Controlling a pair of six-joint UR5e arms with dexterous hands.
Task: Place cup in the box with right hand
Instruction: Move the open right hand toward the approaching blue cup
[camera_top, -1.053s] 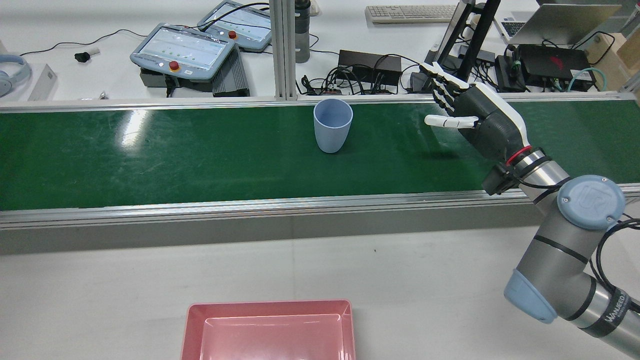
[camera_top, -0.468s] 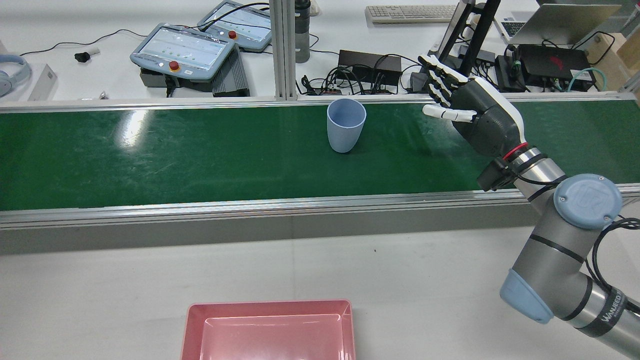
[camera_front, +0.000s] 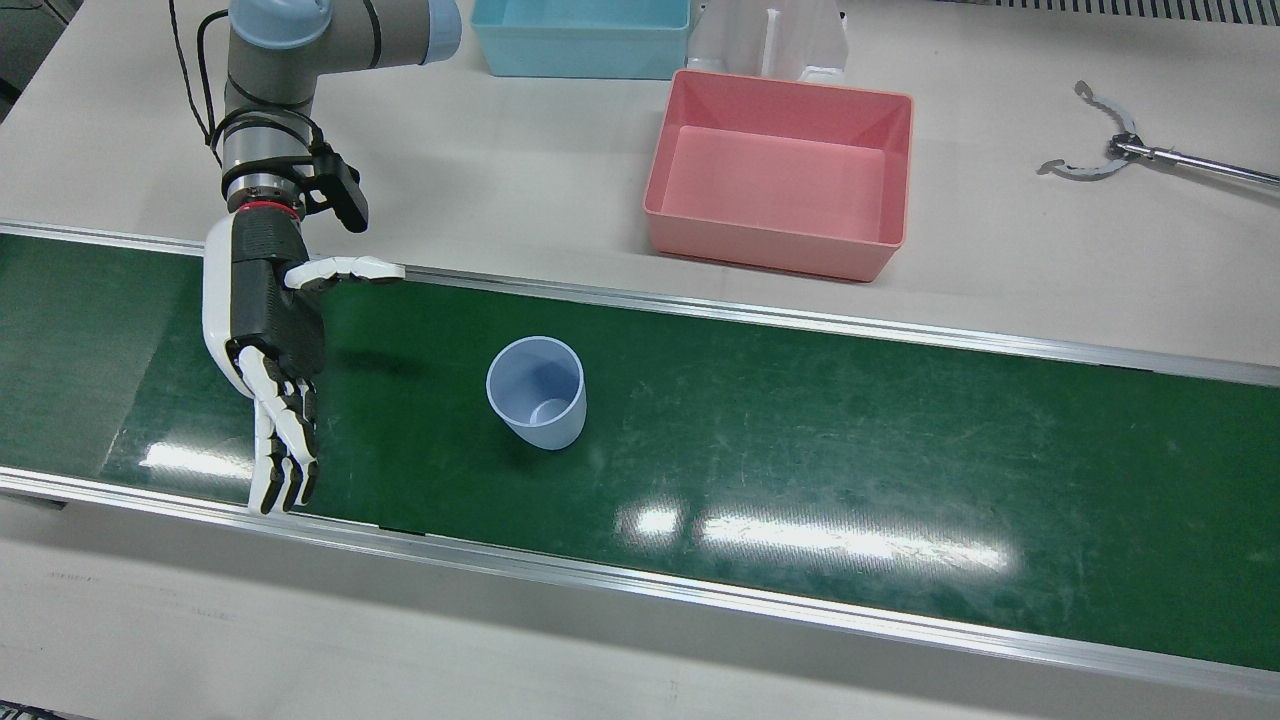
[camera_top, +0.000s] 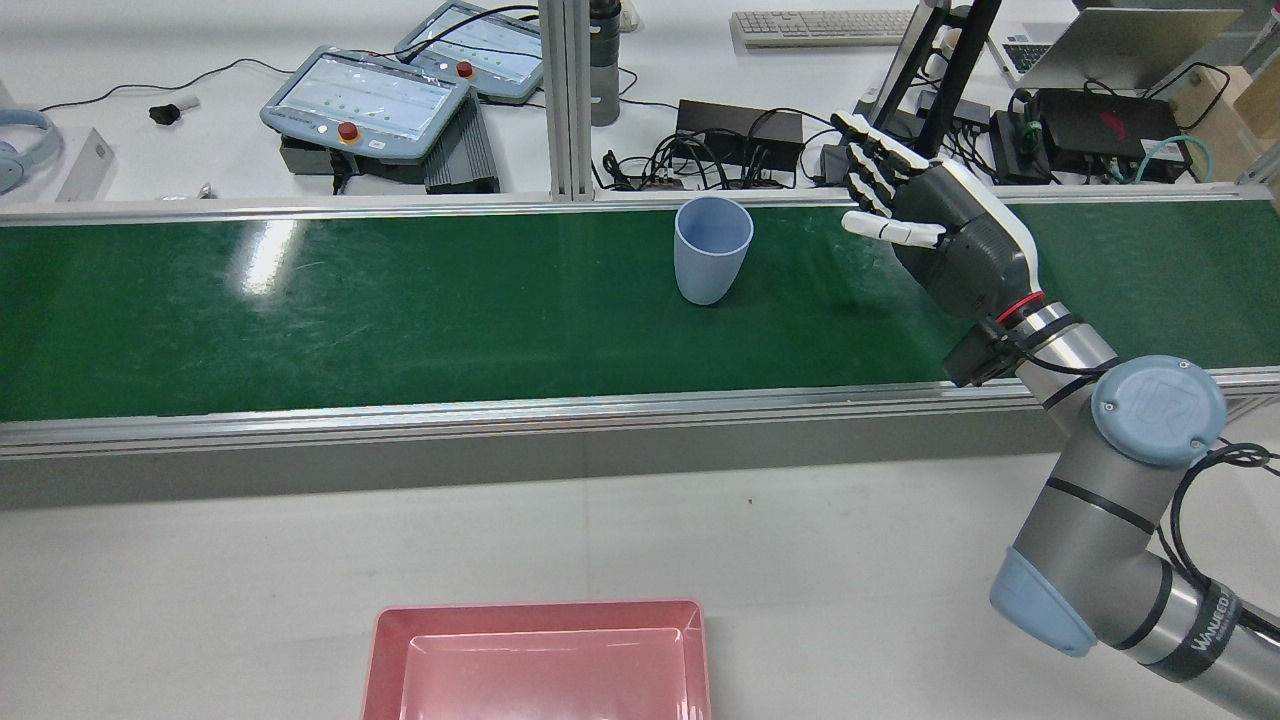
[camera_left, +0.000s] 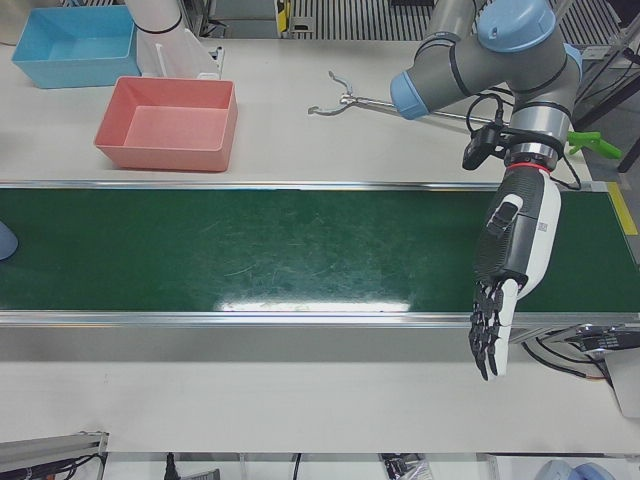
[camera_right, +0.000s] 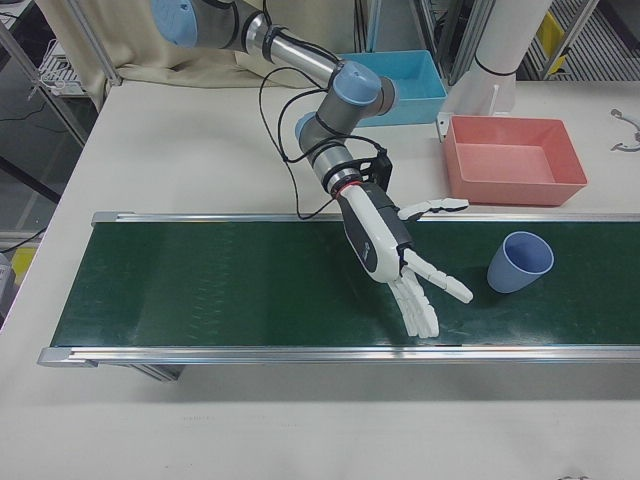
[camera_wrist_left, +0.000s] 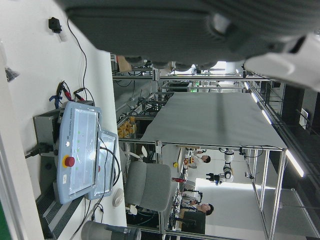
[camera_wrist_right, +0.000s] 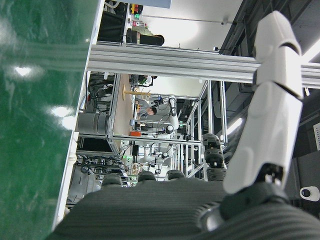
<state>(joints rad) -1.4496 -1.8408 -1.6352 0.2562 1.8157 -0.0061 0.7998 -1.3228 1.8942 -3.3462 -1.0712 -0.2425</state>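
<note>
A green conveyor belt (camera_front: 800, 450) runs the length of the pale bench (camera_front: 520, 180), framed by aluminium rails along both long edges. The light blue cup (camera_front: 537, 392) stands upright, mouth up, on the belt, nearer the far rail in the rear view, with bare belt on every side of it. The right hand (camera_front: 265, 330) hovers over the belt well apart from the cup, palm toward it, fingers (camera_front: 285, 450) stretched out and spread, thumb out sideways; it holds nothing. In the front view its fingertips reach almost to the operators' rail. Open belt lies between hand and cup. The pink box (camera_front: 780, 175) sits on the bench beyond the robot-side rail, empty inside, with clear bench around it and a blue bin (camera_front: 580, 35) behind. The left hand (camera_left: 510, 270) hangs over the other end of the belt, fingers extended and empty, its tips past the front rail.

Against the rear view half a second ago, the cup (camera_top: 712, 248) has travelled along the belt toward the right hand (camera_top: 950, 235), narrowing the gap, and the hand has drawn slightly toward the cup.
</note>
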